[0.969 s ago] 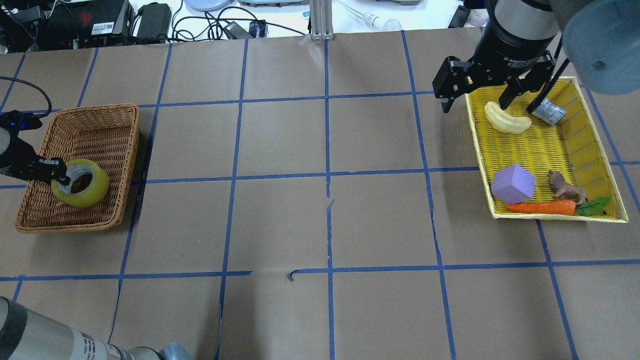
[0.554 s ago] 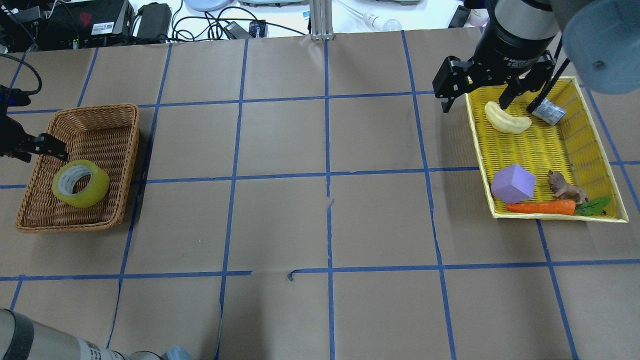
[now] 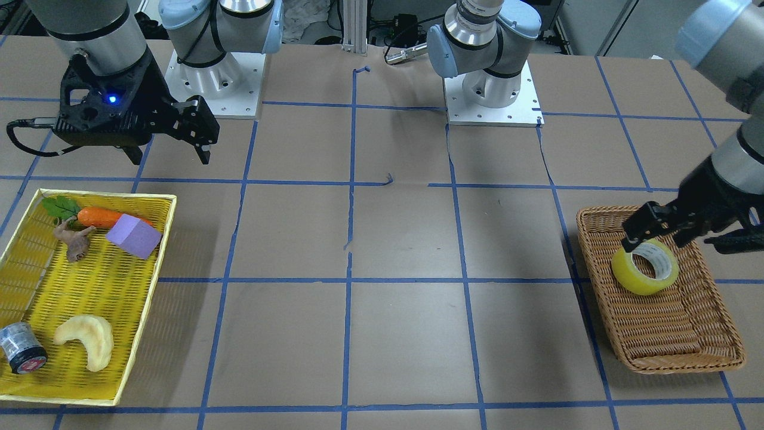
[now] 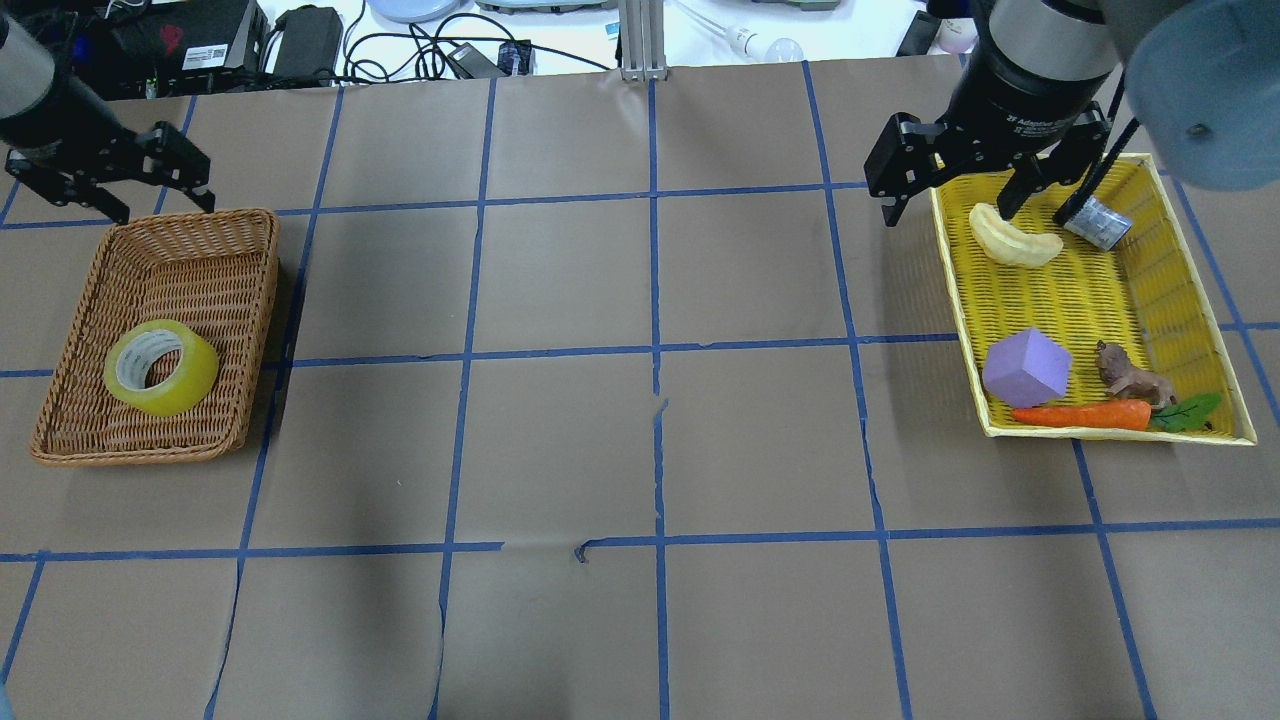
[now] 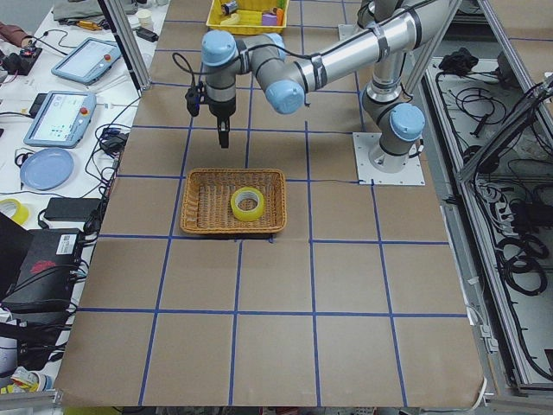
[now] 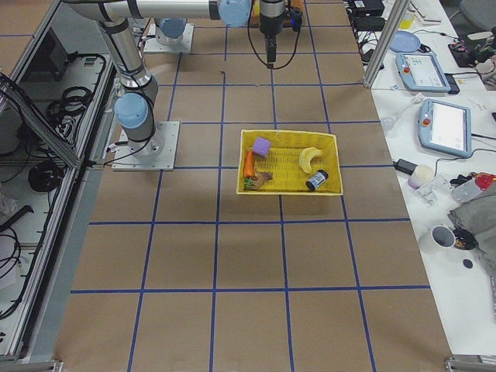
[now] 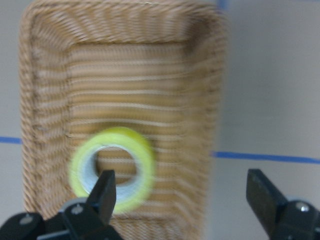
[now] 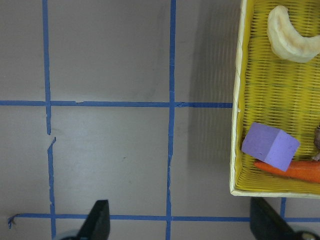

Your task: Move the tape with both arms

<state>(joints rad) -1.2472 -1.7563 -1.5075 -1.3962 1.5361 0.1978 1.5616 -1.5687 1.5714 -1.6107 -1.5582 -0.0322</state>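
Note:
The yellow tape (image 4: 196, 377) lies tilted in the wicker basket (image 4: 200, 260) at the table's left end, with nothing holding it. It also shows in the front view (image 3: 631, 276), the left side view (image 5: 236, 208) and the left wrist view (image 7: 146, 172). My left gripper (image 4: 160, 203) is open and empty, raised above the basket (image 7: 125, 90); in the front view my left gripper (image 3: 654, 243) hangs just over the tape. My right gripper (image 4: 950, 212) is open and empty, raised by the far left corner of the yellow tray (image 4: 1080, 300).
The yellow tray holds a pale banana-shaped piece (image 4: 1015, 242), a small grey cylinder (image 4: 1097, 222), a purple block (image 4: 1025, 367), a carrot (image 4: 1085, 414) and a brown toy animal (image 4: 1130, 378). Cables and electronics (image 4: 200, 45) line the far table edge.
My left gripper has let go of the tape, opened and risen away from the basket toward the far side. The tape stays in the basket. The right arm has not moved.

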